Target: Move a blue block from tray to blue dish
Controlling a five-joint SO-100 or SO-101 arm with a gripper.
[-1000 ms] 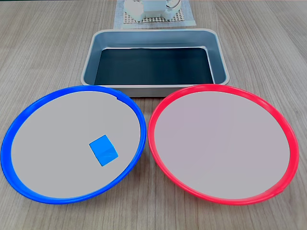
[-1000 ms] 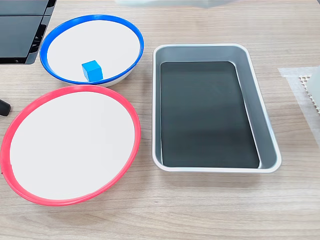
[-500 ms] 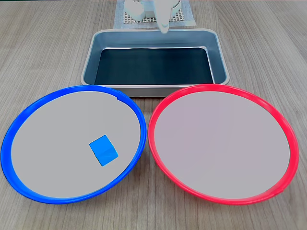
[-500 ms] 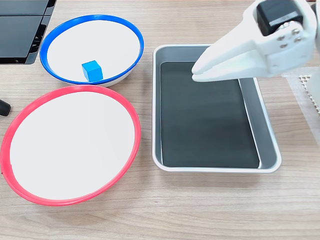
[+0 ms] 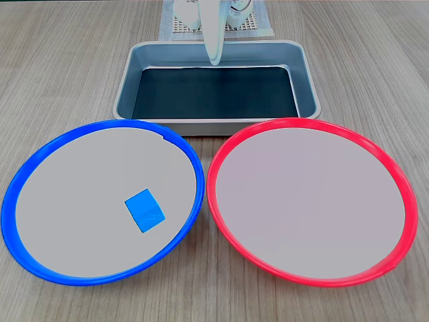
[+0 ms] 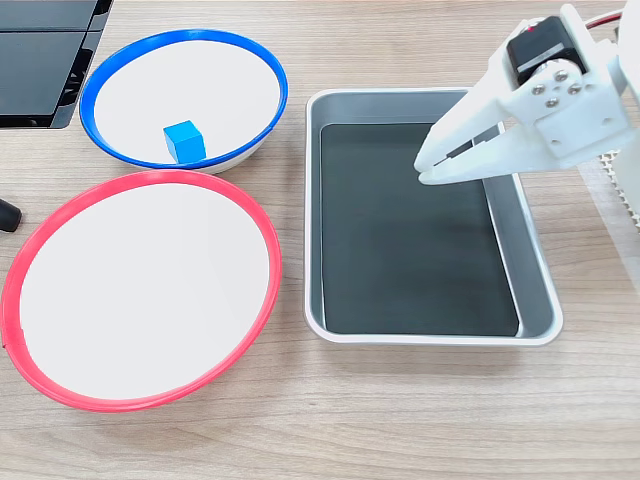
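The blue block (image 5: 145, 210) is seen lying inside the blue dish (image 5: 40, 159), on the pale centre, a little off the middle and toward the near rim in a fixed view; in the other fixed view the blue block (image 6: 184, 141) sits low in the blue dish (image 6: 268, 73), close to the rim that faces the red-rimmed plate (image 6: 40, 245). It rests flat, one corner turned slightly, with nothing touching it. Judged from this, the task's aim is already met.

Beyond the dish, the tray (image 6: 535, 262) is shown with its dark bottom bare. Over the tray the gripper (image 6: 428, 171) is held, nothing between its white fingers; the jaws are seen nearly together, only a thin slit left between them, so the claw is taken as closed and empty. In a fixed view the gripper (image 5: 214, 59) hangs over the far wall of the tray (image 5: 126, 74).

The relation that counts: the block lies well apart from the claw, past the tray's wall and over the dish's blue rim, on the dish side of the tray. The claw's long axis is pointed roughly that way, tips toward the dishes. No carrying move seems called for; a withdrawal from over the tray is judged more likely.
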